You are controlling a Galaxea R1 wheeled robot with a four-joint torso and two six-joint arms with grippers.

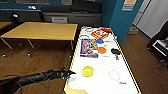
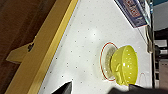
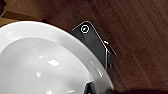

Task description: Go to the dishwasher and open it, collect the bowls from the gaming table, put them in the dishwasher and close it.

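The left gripper (image 1: 70,73) hovers at the white surface (image 1: 105,67) edge near the lime-yellow bowl (image 1: 87,71), fingers apparently spread; the right fingers' state cannot be told.

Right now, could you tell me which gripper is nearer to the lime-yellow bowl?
Left. The left gripper hovers at the gaming table's edge, beside the lime-yellow bowl. The right wrist view shows a white bowl over wooden floor.

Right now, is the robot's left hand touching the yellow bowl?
Apart. In the head view, bare white tabletop lies between the left gripper and the lime-yellow bowl on the gaming table.
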